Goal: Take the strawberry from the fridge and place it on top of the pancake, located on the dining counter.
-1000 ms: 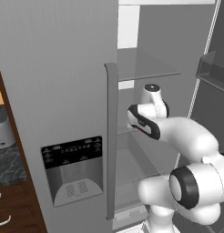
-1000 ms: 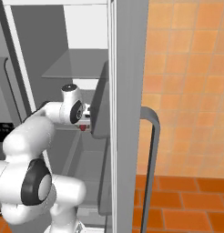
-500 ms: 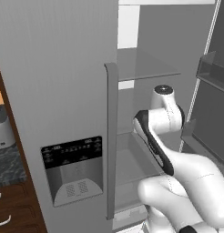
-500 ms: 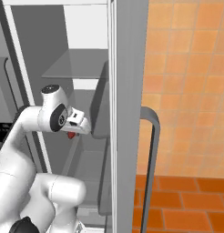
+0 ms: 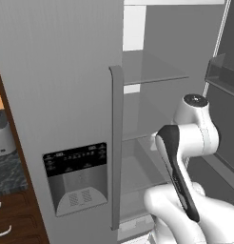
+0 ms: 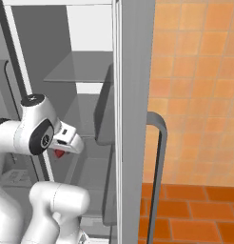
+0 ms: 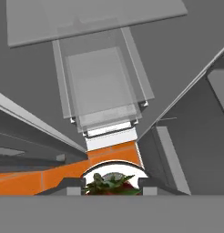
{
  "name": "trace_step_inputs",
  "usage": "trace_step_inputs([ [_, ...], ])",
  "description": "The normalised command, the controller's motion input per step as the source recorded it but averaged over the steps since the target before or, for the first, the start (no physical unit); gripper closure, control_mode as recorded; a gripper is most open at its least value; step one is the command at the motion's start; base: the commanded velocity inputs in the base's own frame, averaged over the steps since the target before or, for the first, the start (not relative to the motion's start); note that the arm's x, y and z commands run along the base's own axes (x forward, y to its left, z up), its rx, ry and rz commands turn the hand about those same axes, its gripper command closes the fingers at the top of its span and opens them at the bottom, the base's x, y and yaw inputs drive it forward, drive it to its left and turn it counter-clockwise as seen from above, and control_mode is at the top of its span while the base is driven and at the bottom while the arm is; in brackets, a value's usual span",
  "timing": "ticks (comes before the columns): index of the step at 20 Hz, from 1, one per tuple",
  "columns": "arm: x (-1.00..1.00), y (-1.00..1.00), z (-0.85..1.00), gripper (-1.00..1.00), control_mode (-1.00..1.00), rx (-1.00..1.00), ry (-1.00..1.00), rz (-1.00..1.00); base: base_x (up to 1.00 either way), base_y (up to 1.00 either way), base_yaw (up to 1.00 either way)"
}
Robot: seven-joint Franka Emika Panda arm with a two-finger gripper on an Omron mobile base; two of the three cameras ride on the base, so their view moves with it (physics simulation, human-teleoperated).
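Folding back at the open fridge [image 5: 81,95], the arm pointed its gripper [image 6: 66,148] downward, clenched on the strawberry [image 6: 59,153].

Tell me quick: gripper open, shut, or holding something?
Gripper: shut on the strawberry, red with green leaves showing between the fingertips.
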Motion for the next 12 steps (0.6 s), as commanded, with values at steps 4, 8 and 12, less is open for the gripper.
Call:
trace_step_inputs([
  [4, -0.73, 0.01, 0.0, 1.0, -1.0, 0.0, 0.0, 0.0, 0.0, 0.0, 0.0],
  [8, -0.24, 0.0, -0.12, 1.0, -1.0, 0.0, 0.0, 0.0, 0.0, 0.0, 0.0],
  [12, 0.0, 0.0, -0.07, 1.0, -1.0, 0.0, 0.0, 0.0, 0.0, 0.0, 0.0],
])
